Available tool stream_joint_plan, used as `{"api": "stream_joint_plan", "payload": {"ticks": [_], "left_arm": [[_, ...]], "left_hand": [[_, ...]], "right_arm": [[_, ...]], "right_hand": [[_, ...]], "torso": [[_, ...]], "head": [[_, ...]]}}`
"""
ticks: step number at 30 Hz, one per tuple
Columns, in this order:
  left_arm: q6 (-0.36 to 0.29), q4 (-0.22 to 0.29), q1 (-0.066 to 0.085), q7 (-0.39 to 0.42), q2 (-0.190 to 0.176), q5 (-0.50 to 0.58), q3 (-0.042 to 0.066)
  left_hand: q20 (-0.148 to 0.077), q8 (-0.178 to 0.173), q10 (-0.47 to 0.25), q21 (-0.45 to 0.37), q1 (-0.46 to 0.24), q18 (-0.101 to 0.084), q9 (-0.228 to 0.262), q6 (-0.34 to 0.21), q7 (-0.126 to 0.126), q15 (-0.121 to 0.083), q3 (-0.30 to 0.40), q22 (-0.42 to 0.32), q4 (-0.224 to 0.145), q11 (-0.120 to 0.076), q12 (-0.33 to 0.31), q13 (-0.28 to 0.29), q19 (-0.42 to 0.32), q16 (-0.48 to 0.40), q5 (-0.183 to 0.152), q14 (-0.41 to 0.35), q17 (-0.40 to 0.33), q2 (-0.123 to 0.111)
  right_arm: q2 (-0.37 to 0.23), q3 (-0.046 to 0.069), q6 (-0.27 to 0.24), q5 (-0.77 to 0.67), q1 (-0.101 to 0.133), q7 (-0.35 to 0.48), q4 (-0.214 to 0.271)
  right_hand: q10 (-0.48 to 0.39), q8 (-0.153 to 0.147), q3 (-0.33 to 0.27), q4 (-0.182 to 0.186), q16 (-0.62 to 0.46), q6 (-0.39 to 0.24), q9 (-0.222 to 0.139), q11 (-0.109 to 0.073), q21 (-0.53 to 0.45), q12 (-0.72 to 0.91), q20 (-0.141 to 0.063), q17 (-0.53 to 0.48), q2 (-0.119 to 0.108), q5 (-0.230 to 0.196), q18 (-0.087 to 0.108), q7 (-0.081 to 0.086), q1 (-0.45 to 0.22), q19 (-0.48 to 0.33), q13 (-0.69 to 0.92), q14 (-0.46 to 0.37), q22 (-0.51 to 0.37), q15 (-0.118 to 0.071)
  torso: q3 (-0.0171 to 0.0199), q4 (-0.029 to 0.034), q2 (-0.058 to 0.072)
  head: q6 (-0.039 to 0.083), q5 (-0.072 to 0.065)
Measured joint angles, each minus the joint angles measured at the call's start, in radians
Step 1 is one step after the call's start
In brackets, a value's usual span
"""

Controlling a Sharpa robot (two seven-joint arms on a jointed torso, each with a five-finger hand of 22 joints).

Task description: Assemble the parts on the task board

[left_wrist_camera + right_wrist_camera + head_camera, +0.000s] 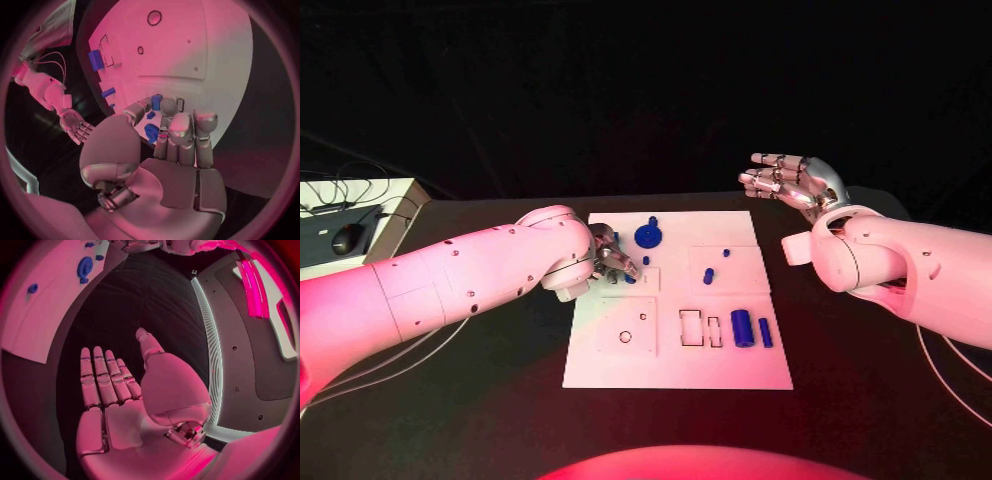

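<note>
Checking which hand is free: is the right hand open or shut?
Open: the right hand holds nothing, its fingers stretched apart off the task board.

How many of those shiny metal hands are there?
2. The left hand reaches over the task board at its left edge, beside blue parts; the right hand is lifted, open, past the board's right side.

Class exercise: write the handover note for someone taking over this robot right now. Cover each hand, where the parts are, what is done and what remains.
Left hand: over the left edge of the white rectangular task board, fingers at small blue pieces; a grip cannot be told.
Right hand: open, raised off the board's far right corner.
Parts: round blue disc at the far edge, small blue peg mid-board, two blue cylinders at the near right.
Done: nothing clearly confirmed.
Left: rectangular slots beside the cylinders are unfilled.
</note>
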Motion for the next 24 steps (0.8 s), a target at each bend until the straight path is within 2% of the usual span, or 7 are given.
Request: {"api": "stream_joint_plan", "payload": {"ticks": [4, 15, 16, 17, 18, 20, 24], "left_arm": [[-0.001, 0.0, 0.0, 0.0, 0.001, 0.0, 0.0], [-0.001, -0.002, 0.0, 0.001, 0.001, 0.001, 0.0], [-0.001, -0.002, 0.0, 0.001, 0.001, 0.002, 0.0], [-0.001, -0.003, 0.0, 0.001, 0.002, 0.002, 0.001], [-0.001, -0.003, 0.0, 0.002, 0.002, 0.003, 0.001], [0.0, -0.004, 0.0, 0.002, 0.004, 0.004, 0.0], [0.001, -0.008, 0.0, 0.002, 0.006, 0.007, 0.0]], "left_hand": [[-0.003, 0.006, 0.004, 0.0, -0.004, 0.0, 0.0, 0.0, 0.0, 0.0, 0.0, 0.003, 0.0, 0.004, -0.004, 0.0, 0.003, 0.0, 0.0, 0.0, 0.0, 0.004], [-0.003, 0.006, 0.004, 0.0, -0.011, 0.0, 0.021, 0.002, -0.002, 0.0, -0.043, 0.009, -0.035, 0.003, -0.004, 0.001, 0.003, 0.004, -0.004, 0.0, -0.003, 0.011], [-0.003, 0.008, 0.004, 0.0, -0.011, 0.0, 0.021, 0.009, -0.009, -0.001, -0.059, 0.01, -0.028, 0.003, -0.004, 0.002, 0.003, 0.004, -0.004, 0.0, -0.003, 0.011], [-0.004, 0.018, 0.021, 0.0, -0.01, 0.0, 0.026, 0.058, -0.047, -0.006, -0.079, 0.012, -0.017, -0.013, -0.004, 0.002, 0.003, 0.004, -0.008, -0.007, -0.003, 0.01], [-0.004, 0.018, 0.035, 0.0, -0.009, 0.0, 0.025, 0.073, -0.062, -0.008, -0.089, 0.012, -0.01, -0.027, -0.005, 0.002, 0.003, 0.004, -0.01, -0.008, -0.003, 0.01], [-0.004, 0.016, 0.051, 0.0, -0.005, 0.0, 0.022, 0.083, -0.073, -0.012, -0.098, 0.012, -0.003, -0.039, -0.005, 0.002, 0.003, 0.004, -0.011, -0.013, -0.003, 0.005], [-0.004, 0.013, 0.053, 0.0, 0.01, 0.0, 0.011, 0.081, -0.077, -0.007, -0.112, 0.015, 0.01, -0.041, -0.005, 0.002, 0.003, 0.004, -0.013, -0.008, -0.003, 0.006]], "right_arm": [[0.001, 0.0, 0.002, 0.0, 0.0, 0.0, -0.002], [0.005, -0.001, 0.003, 0.0, -0.005, 0.0, -0.005], [0.005, -0.001, 0.003, 0.0, -0.005, 0.0, -0.006], [0.005, -0.001, 0.003, 0.0, -0.005, 0.0, -0.006], [0.005, -0.001, 0.003, -0.001, -0.005, 0.0, -0.006], [0.005, -0.001, 0.003, -0.001, -0.005, 0.0, -0.006], [0.005, -0.001, 0.003, -0.001, -0.005, 0.0, -0.006]], "right_hand": [[0.0, 0.0, 0.0, 0.0, 0.0, 0.0, 0.0, 0.0, 0.0, 0.0, 0.001, -0.001, 0.0, 0.0, 0.0, 0.0, 0.0, -0.006, 0.0, 0.0, 0.0, 0.0], [-0.007, 0.0, 0.0, 0.0, 0.0, -0.006, -0.001, 0.0, -0.006, 0.0, 0.003, -0.002, 0.0, 0.0, 0.0, 0.0, 0.0, -0.05, 0.0, -0.036, -0.003, 0.003], [-0.007, 0.0, 0.0, 0.0, 0.0, -0.006, -0.001, 0.0, -0.006, 0.0, 0.004, -0.002, 0.0, 0.0, 0.0, -0.001, 0.0, -0.053, 0.0, -0.038, -0.003, 0.005], [-0.007, 0.0, 0.0, 0.0, 0.0, -0.006, -0.001, 0.0, -0.006, 0.0, 0.004, -0.002, 0.0, 0.0, 0.0, -0.001, 0.0, -0.053, 0.0, -0.038, -0.003, 0.005], [-0.007, 0.0, 0.0, 0.0, 0.0, -0.006, -0.001, 0.0, -0.006, 0.0, 0.004, -0.002, 0.0, 0.0, 0.0, -0.001, 0.0, -0.053, 0.0, -0.038, -0.003, 0.005], [-0.011, 0.0, 0.0, 0.0, 0.0, -0.006, -0.001, 0.003, -0.006, 0.0, 0.0, -0.002, 0.0, 0.0, 0.0, -0.001, 0.0, -0.057, 0.0, -0.045, -0.003, 0.005], [-0.014, 0.0, 0.0, 0.0, 0.0, -0.01, -0.001, 0.0, -0.006, 0.0, 0.005, -0.003, 0.0, 0.0, 0.0, 0.003, 0.0, -0.063, 0.0, -0.052, -0.003, 0.006]], "torso": [[0.0, 0.0, 0.0], [0.0016, 0.0002, 0.001], [0.0016, 0.0001, 0.001], [0.0015, 0.0, 0.001], [0.0013, 0.0, 0.001], [0.001, -0.0004, 0.0], [0.0004, -0.0006, 0.0]], "head": [[0.0, 0.0], [-0.002, 0.0], [-0.002, 0.0], [-0.002, 0.0], [-0.002, 0.0], [-0.002, 0.0], [-0.004, -0.001]]}}
